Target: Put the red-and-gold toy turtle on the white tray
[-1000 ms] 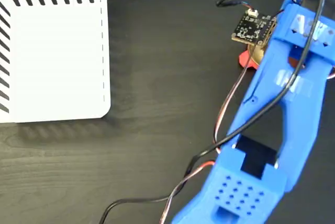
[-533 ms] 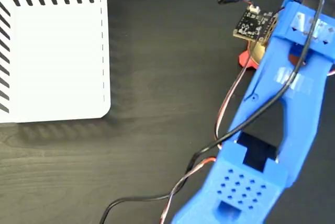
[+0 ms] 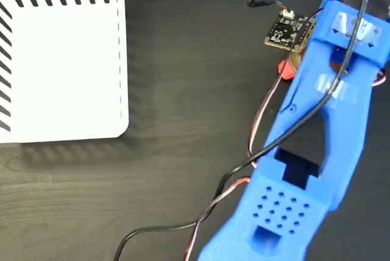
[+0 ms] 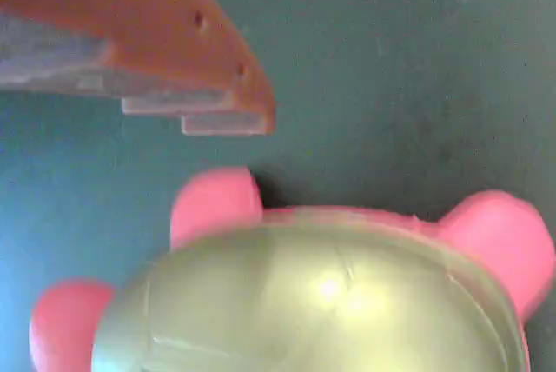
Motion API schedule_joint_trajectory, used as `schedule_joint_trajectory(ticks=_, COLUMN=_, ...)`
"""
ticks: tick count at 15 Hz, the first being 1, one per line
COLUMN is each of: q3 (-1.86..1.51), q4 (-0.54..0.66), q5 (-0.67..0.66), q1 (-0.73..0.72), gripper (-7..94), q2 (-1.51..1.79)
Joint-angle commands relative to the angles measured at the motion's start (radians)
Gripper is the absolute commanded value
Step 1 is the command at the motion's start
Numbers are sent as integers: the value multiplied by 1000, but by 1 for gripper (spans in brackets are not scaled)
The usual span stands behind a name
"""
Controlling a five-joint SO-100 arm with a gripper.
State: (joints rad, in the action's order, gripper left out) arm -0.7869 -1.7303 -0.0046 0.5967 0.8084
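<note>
A toy turtle (image 4: 304,302) with a shiny domed gold shell and pink-red feet sits below the end effector (image 4: 187,102), whose grip state cannot be told.

No legible text, label or number anywhere.

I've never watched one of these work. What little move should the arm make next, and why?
Probably ease down a bit further around the toy turtle before closing. In the wrist view one orange finger hangs above and apart from its gold shell, not touching. The fixed view shows the blue arm covering most of the turtle, and the white tray lies far off.
</note>
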Motion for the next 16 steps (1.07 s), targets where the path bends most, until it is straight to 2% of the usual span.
schedule_joint_trajectory(ticks=1, q3=71, q4=-5, q5=8, q1=6, gripper=67, q2=21)
schedule_joint_trajectory(ticks=12, q3=98, q4=66, q5=18, q1=5, gripper=67, q2=-80)
schedule_joint_trajectory(ticks=15, q3=100, q4=66, q5=21, q1=3, gripper=65, q2=-81)
schedule_joint_trajectory(ticks=16, q3=100, q4=66, q5=23, q1=2, gripper=59, q2=-81)
